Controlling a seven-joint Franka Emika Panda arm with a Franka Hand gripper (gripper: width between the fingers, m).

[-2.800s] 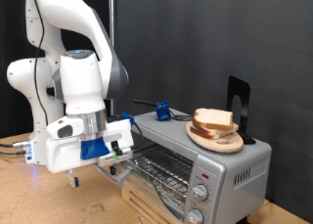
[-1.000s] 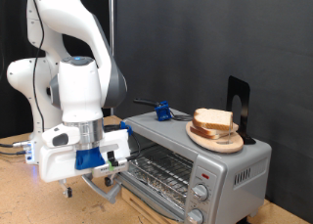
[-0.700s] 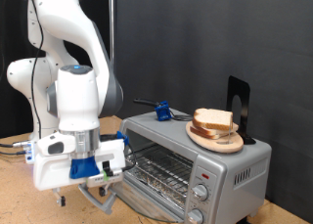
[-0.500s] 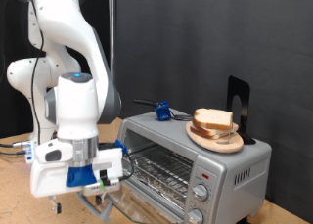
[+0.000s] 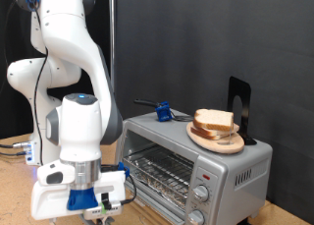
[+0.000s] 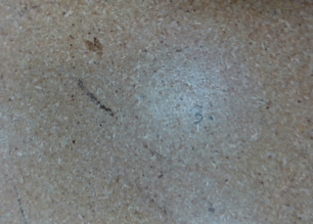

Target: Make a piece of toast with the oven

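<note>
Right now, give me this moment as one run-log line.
gripper: low by table, left of oven, holds nothing seen | oven: door down, rack bare | piece of toast: on wooden plate atop oven

White arm folded low, tool (image 5: 101, 213) pointing down at frame's bottom edge

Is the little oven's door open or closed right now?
Open. In the exterior view the oven shows its wire rack uncovered at the front. The door itself is hidden behind the arm. The bread sits on top.

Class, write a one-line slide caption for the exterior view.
Hand low beside open oven; toast waits on plate on top.
</note>
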